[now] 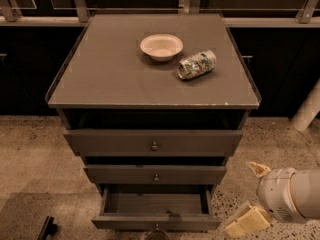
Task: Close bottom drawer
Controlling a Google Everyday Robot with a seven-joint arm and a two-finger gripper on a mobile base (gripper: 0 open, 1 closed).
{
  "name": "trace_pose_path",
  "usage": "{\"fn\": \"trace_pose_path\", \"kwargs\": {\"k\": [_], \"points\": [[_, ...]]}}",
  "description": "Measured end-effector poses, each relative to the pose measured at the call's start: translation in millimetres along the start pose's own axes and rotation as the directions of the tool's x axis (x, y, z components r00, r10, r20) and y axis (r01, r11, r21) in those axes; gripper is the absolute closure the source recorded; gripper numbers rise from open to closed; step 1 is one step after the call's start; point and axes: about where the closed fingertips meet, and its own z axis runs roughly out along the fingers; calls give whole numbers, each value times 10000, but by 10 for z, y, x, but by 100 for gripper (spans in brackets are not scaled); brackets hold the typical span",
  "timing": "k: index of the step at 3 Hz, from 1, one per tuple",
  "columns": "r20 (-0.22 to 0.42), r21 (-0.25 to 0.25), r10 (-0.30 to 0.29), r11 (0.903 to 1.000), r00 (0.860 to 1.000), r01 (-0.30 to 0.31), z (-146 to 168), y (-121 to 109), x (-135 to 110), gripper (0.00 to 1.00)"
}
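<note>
The bottom drawer [125, 223] stands pulled out at six o'clock in the camera view, lowest in the cabinet [150, 84]. The gripper [253, 196] hangs just off its right corner, at about three o'clock from it, fingers spread wide and holding nothing. This looks like the approach step, with no contact yet. The next move calls for getting in front of the drawer near its knob [156, 229] and pushing straight toward twelve o'clock.

Three drawers [152, 146], one bowl [161, 46], one can [196, 64], one end effector [247, 200] beside the bottom drawer [155, 223]
</note>
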Motion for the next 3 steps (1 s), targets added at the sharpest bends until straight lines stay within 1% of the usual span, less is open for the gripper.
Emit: {"fn": "trace_pose_path", "kwargs": {"k": [1,2,3], "points": [[123,-403,1050,9937,9944,-1044,418,-34,473,0],[395,-953,1873,9785,9815,-1829,976,-151,932,0],[247,-1480,2460,9595,9690,-2398,1472,-296,1282,0]]}}
